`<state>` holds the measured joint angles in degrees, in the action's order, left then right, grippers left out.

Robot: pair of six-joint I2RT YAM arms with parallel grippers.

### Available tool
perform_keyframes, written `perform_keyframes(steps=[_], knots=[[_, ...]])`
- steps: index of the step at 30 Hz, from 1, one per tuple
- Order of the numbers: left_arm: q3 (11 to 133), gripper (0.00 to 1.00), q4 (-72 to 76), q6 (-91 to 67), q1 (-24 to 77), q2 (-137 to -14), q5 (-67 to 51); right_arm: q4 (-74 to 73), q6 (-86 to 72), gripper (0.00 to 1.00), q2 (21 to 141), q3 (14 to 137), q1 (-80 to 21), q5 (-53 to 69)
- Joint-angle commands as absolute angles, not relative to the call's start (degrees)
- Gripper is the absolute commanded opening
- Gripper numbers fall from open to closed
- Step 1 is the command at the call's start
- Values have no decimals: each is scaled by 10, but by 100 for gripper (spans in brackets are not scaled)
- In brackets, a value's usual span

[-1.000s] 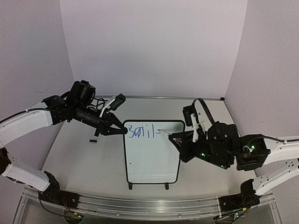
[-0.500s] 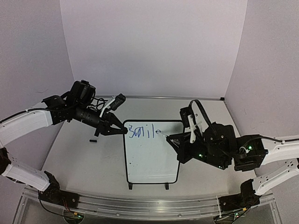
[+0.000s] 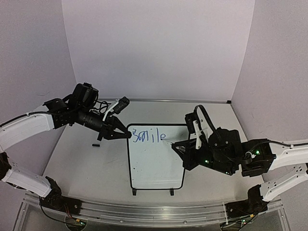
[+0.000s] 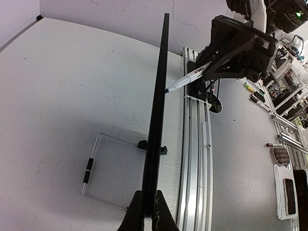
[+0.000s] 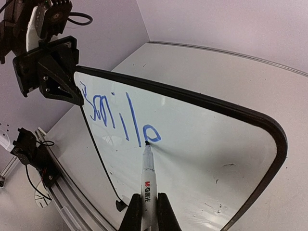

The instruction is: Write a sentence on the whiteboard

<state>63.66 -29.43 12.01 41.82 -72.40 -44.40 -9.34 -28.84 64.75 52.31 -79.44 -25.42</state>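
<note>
Looking from the near edge of the pale grey tabletop (image 3: 86, 168), we find the small white rectangular whiteboard (image 3: 156, 168) with its thin black frame, resting on two black feet about midway between the left and right edges. Our right gripper (image 5: 146, 204) is clenched around a white-barrelled blue marker (image 5: 147, 178), whose tip touches the board at the last letter. The blue handwritten sentence (image 3: 149, 136) reads only "Smile", along the board's top edge. Our left gripper (image 3: 126, 135) is clamped on the board's upper left corner. Left of the board, apart from it, lies a small black piece (image 3: 96, 144).
</note>
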Motion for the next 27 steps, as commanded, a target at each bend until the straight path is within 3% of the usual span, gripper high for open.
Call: perform_keyframes(steps=[1,27], knots=[[638,0,-331,139,424,-736,-419,-122,-300,0,649,533,-791,-267],[639,0,-331,139,425,-741,-419,-134,-275,0,567,521,-791,-257]])
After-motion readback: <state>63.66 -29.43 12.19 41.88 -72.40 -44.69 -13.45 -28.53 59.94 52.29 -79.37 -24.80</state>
